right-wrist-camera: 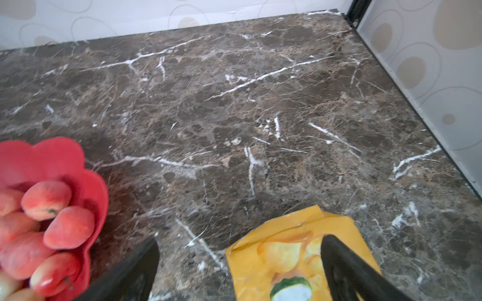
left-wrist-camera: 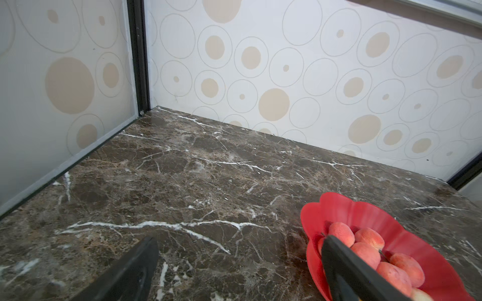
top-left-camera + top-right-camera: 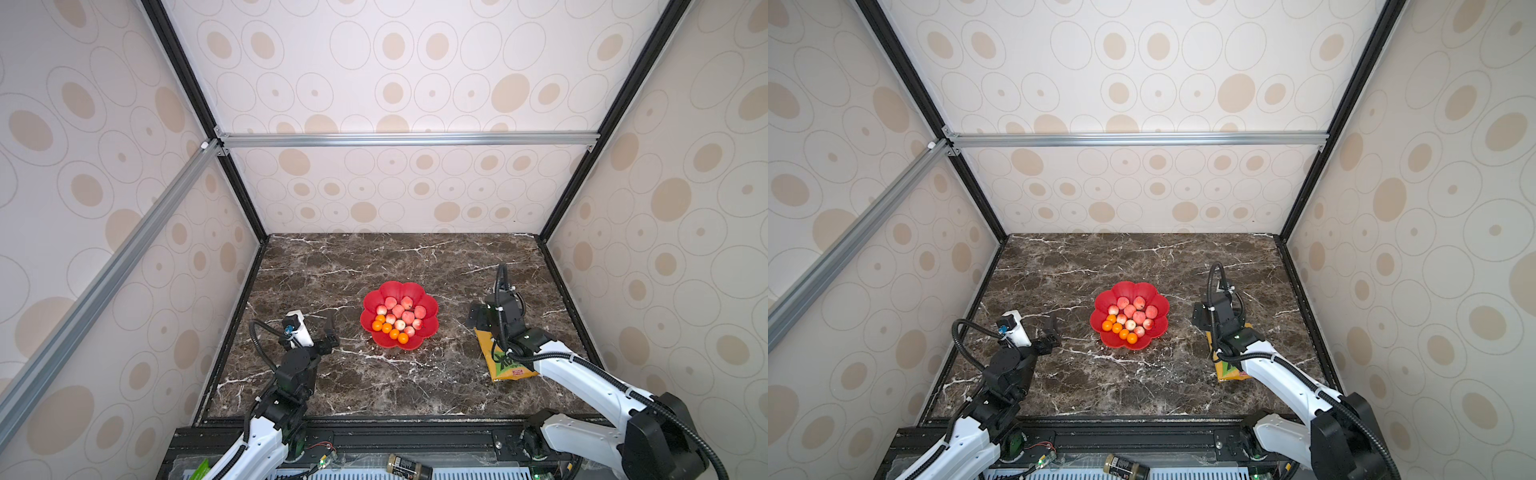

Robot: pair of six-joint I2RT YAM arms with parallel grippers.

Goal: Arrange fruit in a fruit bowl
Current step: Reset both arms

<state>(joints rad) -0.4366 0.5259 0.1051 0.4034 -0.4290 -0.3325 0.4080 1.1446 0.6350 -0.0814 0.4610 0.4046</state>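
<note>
We see all fruit (image 3: 398, 320) piled in the bowl (image 3: 392, 289), centre of the table (image 3: 374, 257); none loose. The left gripper (image 2: 238, 239) and right gripper (image 1: 241, 239) gape wide, empty. We judge the task done.

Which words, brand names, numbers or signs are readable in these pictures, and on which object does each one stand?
No text can be read with certainty.
snack bag: large dark letters and a small red label, partly hidden and blurred, not readable.
dark container lying at the front edge: its label is too small to read.
fruit bowl: no writing is visible on it.
</note>
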